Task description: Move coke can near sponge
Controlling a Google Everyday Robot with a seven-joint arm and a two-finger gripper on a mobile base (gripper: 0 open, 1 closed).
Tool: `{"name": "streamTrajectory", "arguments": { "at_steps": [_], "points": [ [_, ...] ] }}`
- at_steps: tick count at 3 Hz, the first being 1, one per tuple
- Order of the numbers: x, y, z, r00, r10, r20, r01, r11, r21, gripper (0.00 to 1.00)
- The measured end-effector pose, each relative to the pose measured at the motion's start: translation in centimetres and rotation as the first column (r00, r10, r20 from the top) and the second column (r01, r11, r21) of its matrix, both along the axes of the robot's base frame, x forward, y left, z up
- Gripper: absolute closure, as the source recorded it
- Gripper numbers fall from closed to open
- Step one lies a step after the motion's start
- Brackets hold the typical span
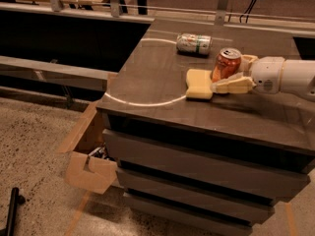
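The coke can, red with a silver top, stands slightly tilted on the dark counter, right beside the sponge. The sponge is a pale yellow block lying flat just left of the can, almost touching it. My gripper reaches in from the right on a white arm. Its tan fingers sit on either side of the can, one in front and one behind, wide open.
A silver-and-green can lies on its side farther back on the counter. A white arc line is marked on the top. An open cardboard box sits on the floor at the left. A black object lies at the bottom left.
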State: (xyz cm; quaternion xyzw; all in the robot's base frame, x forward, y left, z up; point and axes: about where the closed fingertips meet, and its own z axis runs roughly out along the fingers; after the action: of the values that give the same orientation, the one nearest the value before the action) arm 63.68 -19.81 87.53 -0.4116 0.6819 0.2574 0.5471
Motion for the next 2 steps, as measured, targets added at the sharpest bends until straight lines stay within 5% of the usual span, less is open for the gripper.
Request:
{"name": "streamTrajectory", "arguments": {
  "at_steps": [2],
  "points": [
    [0.6, -4.4, 0.6, 0.9888, -0.149, -0.002, 0.149, 0.989, 0.006, 0.0]
  ]
}}
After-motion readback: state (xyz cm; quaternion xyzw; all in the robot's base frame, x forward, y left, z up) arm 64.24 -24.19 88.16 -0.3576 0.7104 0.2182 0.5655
